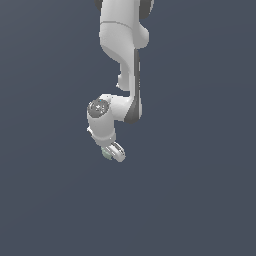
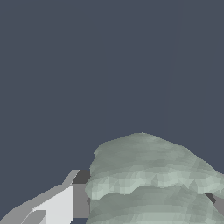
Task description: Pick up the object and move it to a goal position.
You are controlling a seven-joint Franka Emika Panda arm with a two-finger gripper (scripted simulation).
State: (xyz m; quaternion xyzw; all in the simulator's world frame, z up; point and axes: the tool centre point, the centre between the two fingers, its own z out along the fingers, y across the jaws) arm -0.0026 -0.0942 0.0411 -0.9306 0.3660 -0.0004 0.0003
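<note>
In the exterior view the white arm hangs down the middle of the picture, and its gripper [image 1: 113,152] points downward. A small pale grey-green lumpy object [image 1: 107,153] peeks out between the fingers at the tip. The wrist view shows the same object [image 2: 148,179] close up, ridged and bumpy, filling the space beside one white and grey finger [image 2: 65,203]. The other finger [image 2: 217,202] is mostly hidden behind the object. The gripper is shut on the object.
A plain dark blue-grey surface fills the background of both views. No other objects, containers or edges appear.
</note>
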